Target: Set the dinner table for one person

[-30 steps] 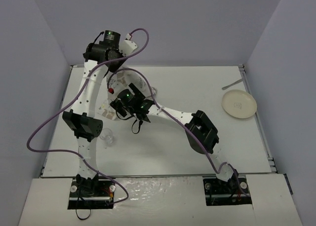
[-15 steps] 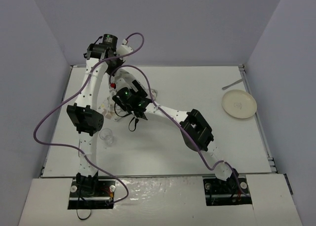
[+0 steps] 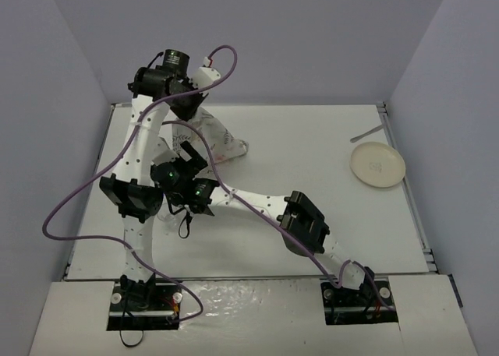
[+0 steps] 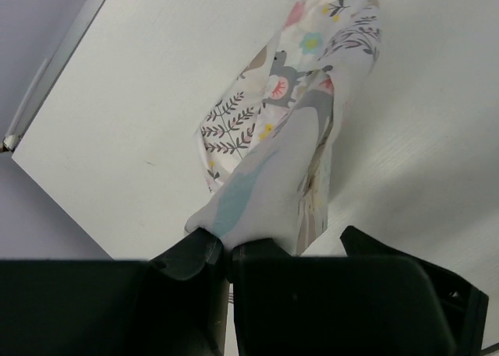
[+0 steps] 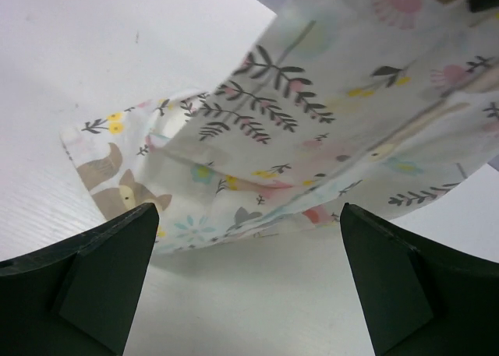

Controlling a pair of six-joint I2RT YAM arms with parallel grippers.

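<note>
The left gripper [image 4: 228, 251] is clamped on 1 bunched end of the printed cloth [image 3: 221, 135], which hangs from it and slopes down to the dinner table [image 3: 312, 161]. The table is the broad off-white surface filling the whole workspace under both arms. The right gripper [image 5: 248, 235] is well above the table's left half with its jaws spread wide and nothing between them. It faces the cloth's lower part, where 1 fox-printed corner lies on the tabletop and the span above it is lifted and folded over. The step in hand looks like taking a 2nd hold so that the 2 arms can pull the cloth flat as a place mat. To do it well, the right gripper should go for the corner resting on the table rather than the raised fold, since a bite on doubled fabric would leave a crease when spread. It should come in nearly level with the surface, slip 1 finger under the edge and close only once fabric lies between both. The left gripper should not loosen until then. After that, the arms should draw apart gently, as the left grip holds only a narrow pinch. The plate [image 3: 377, 163] and a metal utensil [image 3: 366, 133] lie close together at the far right, out of the way.
</note>
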